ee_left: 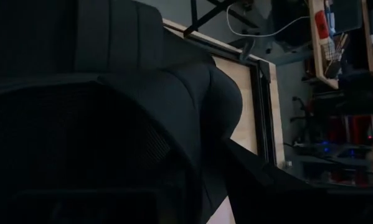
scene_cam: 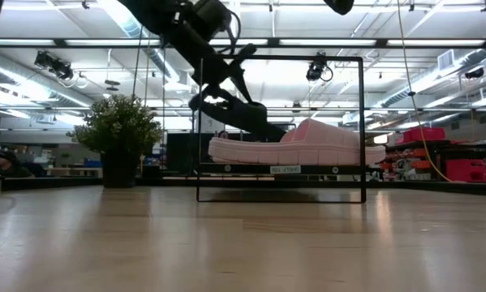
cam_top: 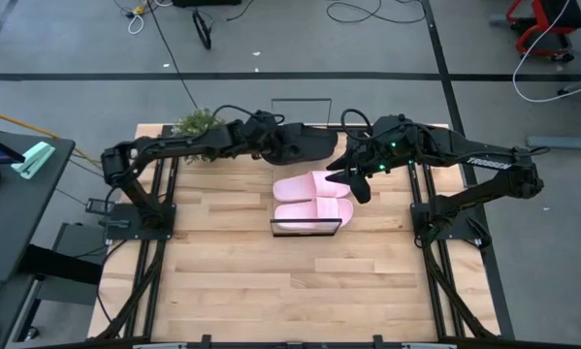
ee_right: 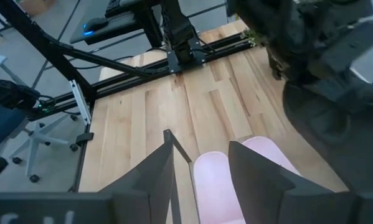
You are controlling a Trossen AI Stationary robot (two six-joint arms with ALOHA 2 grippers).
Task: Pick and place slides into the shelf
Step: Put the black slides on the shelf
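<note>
Two pale pink slides [cam_top: 312,199] lie side by side inside the shelf [cam_top: 306,229], soles down on its tier [scene_cam: 287,169], within the thin black wire frame [scene_cam: 362,122]. My left gripper [cam_top: 274,142] is shut on a black slide [cam_top: 307,145], held in the air at the shelf's far side, above the pink slide [scene_cam: 307,142]. My right gripper [ee_right: 202,180] is open, just right of the pink slides [ee_right: 214,186] and over their near ends, touching nothing. A second black slide is not in view. My left gripper holds the black slide [scene_cam: 238,109] by its left end [cam_top: 288,145], coming level from the table's left. The slide is lifted clear and hangs tilted below the fingers. In the left wrist view the slide [ee_left: 174,106] fills the picture and hides the place of contact.
A small potted plant [cam_top: 195,123] stands at the table's far left [scene_cam: 119,134], close under my left arm. The wooden tabletop [cam_top: 271,281] stretches bare toward the near edge. Black arm-mount rails [cam_top: 145,223] run along both sides.
</note>
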